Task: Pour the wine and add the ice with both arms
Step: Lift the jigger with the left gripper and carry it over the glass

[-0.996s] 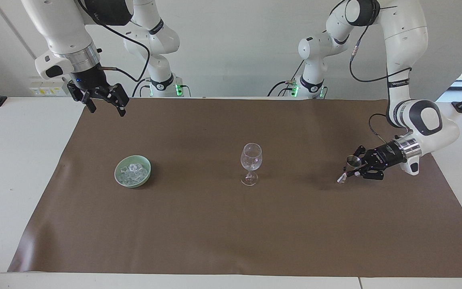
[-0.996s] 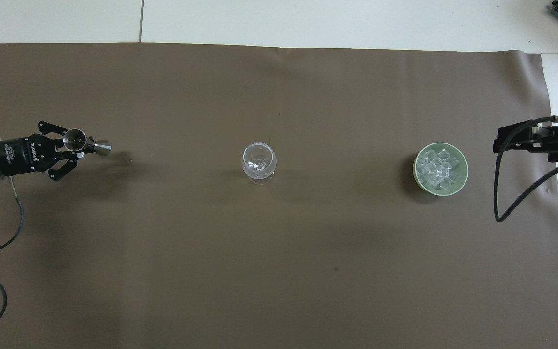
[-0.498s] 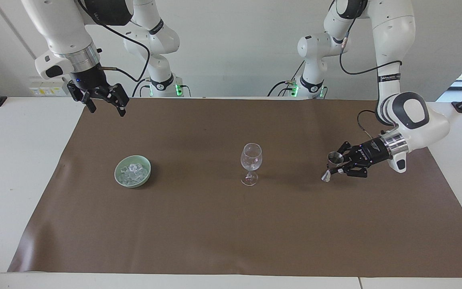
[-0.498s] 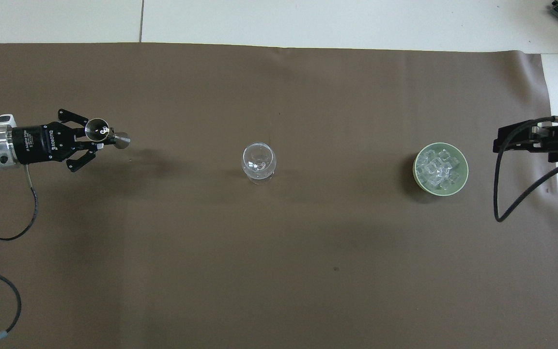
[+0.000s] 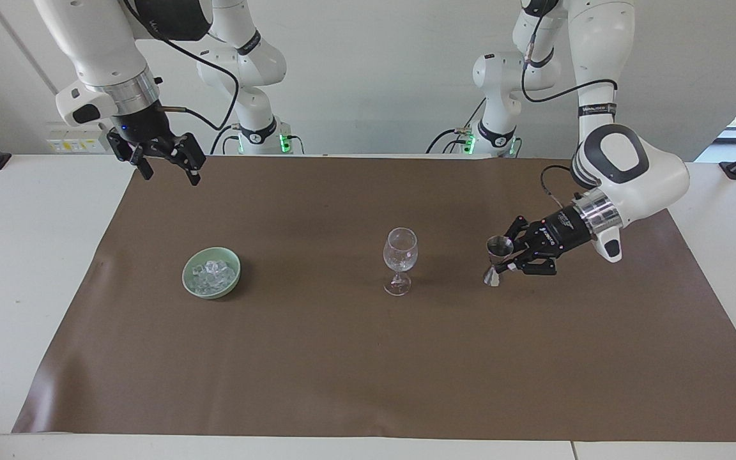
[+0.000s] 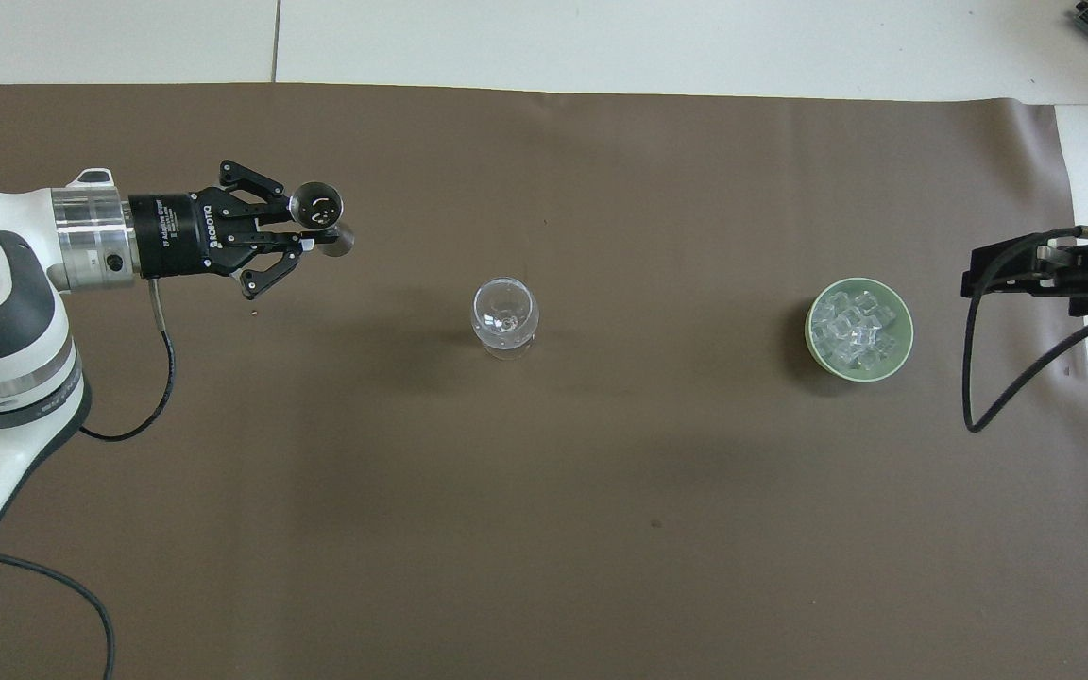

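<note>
Ice point(image 5: 213, 273): a heap of small clear, glassy cubes, colourless with bright glints, filling a pale green bowl point(image 5: 189, 281) of smooth, round, shallow form; the bowl sits at lower left of centre in the facing view, on the brown mat toward the right arm's end of the counter point(image 5: 16, 268). In the overhead view the ice point(image 6: 851, 326) and bowl point(image 6: 903, 354) lie at right of centre. Mat point(image 5: 342, 358): matte brown sheet, flat, faint creases, covering most of the white counter. Clear stemmed glass point(image 5: 400, 252) stands upright at mid-frame, thin-walled, round bowl on a slim stem and disc foot. Left gripper point(image 5: 502, 263), black, on a silver wrist ring and glossy white arm, is at right of centre in the facing view, its jaws clamped on a small metal measuring cup point(image 5: 497, 250), double-coned, polished steel, held upright over the mat beside the glass. Versus one second earlier: the left gripper and cup have travelled from the mat's edge region toward the glass, now much closer but apart from it. Right gripper point(image 5: 167, 167) hangs at upper left over the mat's corner, jaws spread wide and holding nothing, position unchanged; that arm waits. Bowl, ice and glass unmoved.
</note>
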### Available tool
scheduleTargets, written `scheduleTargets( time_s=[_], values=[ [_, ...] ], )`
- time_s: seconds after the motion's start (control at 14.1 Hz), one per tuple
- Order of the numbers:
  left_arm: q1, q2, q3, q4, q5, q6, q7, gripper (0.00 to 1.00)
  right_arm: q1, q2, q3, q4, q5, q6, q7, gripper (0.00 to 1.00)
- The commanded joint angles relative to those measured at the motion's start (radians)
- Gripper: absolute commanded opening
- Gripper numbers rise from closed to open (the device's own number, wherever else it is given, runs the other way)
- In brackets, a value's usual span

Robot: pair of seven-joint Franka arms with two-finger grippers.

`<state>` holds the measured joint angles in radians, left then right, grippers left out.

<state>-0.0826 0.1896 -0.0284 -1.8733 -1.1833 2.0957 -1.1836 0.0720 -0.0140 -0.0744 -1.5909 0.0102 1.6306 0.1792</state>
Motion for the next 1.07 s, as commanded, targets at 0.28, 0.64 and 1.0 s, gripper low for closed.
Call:
scheduleTargets(
  time_s=[0.28, 0.64, 1.0],
  values=[
    [-0.178, -0.05, 0.007, 0.01, 0.192, 0.197, -0.159, 0.0, -0.011, -0.006, 0.004, -0.004, 0.017, 0.003, -0.024, 1.0],
    [-0.27, -0.049, 0.007, 0.008, 0.379, 0.28, -0.159, 0.0, -0.011, -0.006, 0.004, -0.004, 0.017, 0.003, -0.024, 1.0],
    [-0.327, -0.048, 0.007, 0.005, 0.551, 0.329, -0.159, 0.0, -0.011, -0.006, 0.004, -0.004, 0.017, 0.003, -0.024, 1.0]
  ],
)
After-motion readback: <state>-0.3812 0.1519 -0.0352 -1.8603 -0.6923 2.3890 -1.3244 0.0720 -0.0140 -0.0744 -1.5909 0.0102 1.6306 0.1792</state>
